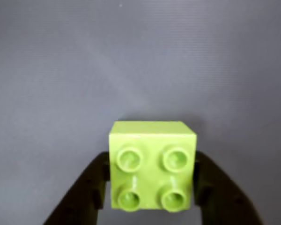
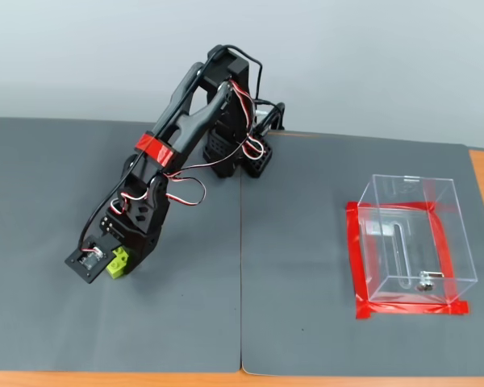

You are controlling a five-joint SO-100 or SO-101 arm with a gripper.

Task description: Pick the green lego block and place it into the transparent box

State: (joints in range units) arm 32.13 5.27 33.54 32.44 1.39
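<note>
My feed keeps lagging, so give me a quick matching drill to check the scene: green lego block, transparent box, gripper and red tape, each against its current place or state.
Things:
1. green lego block
2. transparent box
3. gripper
4. red tape

Places or states:
A. empty, on the right of the fixed view
B. bordering the box's base on the mat
C. between the jaws, studs facing the wrist camera
D. low over the left mat, shut on the brick

Pairs: 1-C, 2-A, 3-D, 4-B

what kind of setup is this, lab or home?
Likely a lab-style tabletop test rig: dark grey mats on a wooden table, a clear plastic box bordered by red tape, and a small lime-green studded brick.
</note>
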